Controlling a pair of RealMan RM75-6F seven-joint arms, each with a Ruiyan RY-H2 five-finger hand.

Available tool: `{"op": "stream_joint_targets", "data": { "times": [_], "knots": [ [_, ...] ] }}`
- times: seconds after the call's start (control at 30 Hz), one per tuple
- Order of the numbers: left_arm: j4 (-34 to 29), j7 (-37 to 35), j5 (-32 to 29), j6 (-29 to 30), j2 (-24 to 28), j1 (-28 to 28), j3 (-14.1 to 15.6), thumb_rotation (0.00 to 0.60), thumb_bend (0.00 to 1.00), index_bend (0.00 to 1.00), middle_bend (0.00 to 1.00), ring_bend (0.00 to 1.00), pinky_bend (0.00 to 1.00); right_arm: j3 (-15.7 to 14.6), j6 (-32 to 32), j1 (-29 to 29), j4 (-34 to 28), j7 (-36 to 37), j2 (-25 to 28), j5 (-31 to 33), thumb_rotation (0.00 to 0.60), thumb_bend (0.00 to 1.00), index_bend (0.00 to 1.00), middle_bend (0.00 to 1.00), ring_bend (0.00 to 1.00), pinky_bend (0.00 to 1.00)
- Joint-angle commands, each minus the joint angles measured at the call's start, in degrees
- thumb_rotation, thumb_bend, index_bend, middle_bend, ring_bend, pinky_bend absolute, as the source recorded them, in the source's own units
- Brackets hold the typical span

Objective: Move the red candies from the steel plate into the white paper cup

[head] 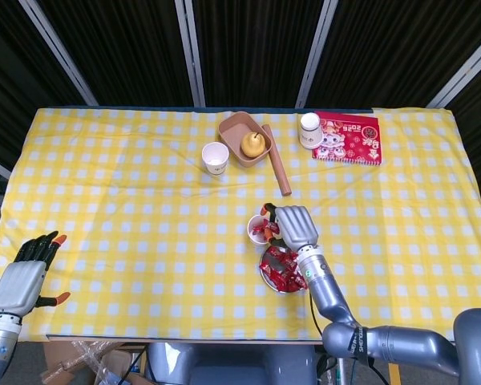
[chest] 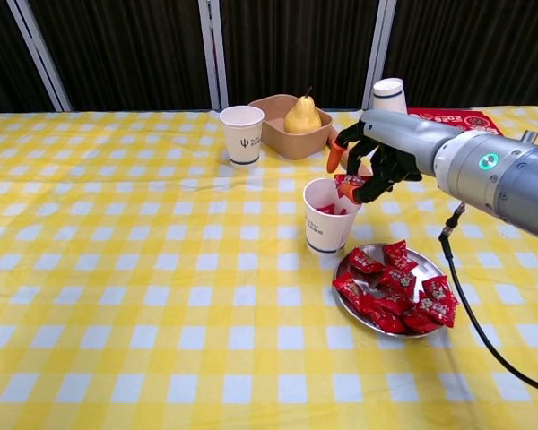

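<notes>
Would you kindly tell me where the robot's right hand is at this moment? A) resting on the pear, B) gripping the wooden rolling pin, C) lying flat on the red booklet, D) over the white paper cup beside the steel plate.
D: the right hand is over the white paper cup, which stands beside the steel plate.

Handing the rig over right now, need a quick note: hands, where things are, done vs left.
Right hand: above the rim of the white paper cup, fingers spread; a red candy sits at its fingertips by the rim, cannot tell if gripped.
Left hand: open, idle at the near left table edge, holds nothing.
Cup stands just left of the steel plate.
Done: some red candies are in the cup.
Left: a pile of candies remains on the plate.
Second paper cup by the pear is not in play.
</notes>
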Motion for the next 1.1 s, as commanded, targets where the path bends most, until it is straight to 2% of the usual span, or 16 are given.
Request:
{"op": "stream_joint_targets", "data": {
  "times": [0.03,0.53,0.83,0.97,1.1],
  "knots": [
    [-0.01,-0.03,-0.01,-0.02,0.02,-0.02,-0.01,0.6,0.0,0.0,0.0,0.0,0.0,-0.1,0.17,-0.08,-0.25,-0.06,0.13,-0.02,0.6,0.5,0.37,0.51,0.73,0.91],
    [0.04,0.0,0.15,0.2,-0.1,-0.03,0.02,0.6,0.0,0.0,0.0,0.0,0.0,0.01,1.88,-0.06,-3.25,-0.07,-0.17,-2.03,0.6,0.5,0.25,0.46,0.73,0.91],
    [0.11,-0.34,0.3,0.3,0.03,-0.02,0.03,0.6,0.0,0.0,0.0,0.0,0.0,-0.28,3.77,-0.34,-4.66,-0.92,-0.36,-3.2,0.6,0.5,0.25,0.46,0.73,0.91],
    [0.19,-0.55,0.49,0.26,0.12,-0.03,0.12,0.6,0.0,0.0,0.0,0.0,0.0,-1.43,5.09,-1.68,-7.03,-1.41,2.12,-4.82,0.6,0.5,0.25,0.44,0.73,0.91],
    [0.3,-0.63,0.77,0.28,0.08,-0.08,0.15,0.6,0.0,0.0,0.0,0.0,0.0,-4.23,6.93,-3.74,-10.65,-2.72,5.75,-8.1,0.6,0.5,0.25,0.42,0.73,0.91]
  ]
}}
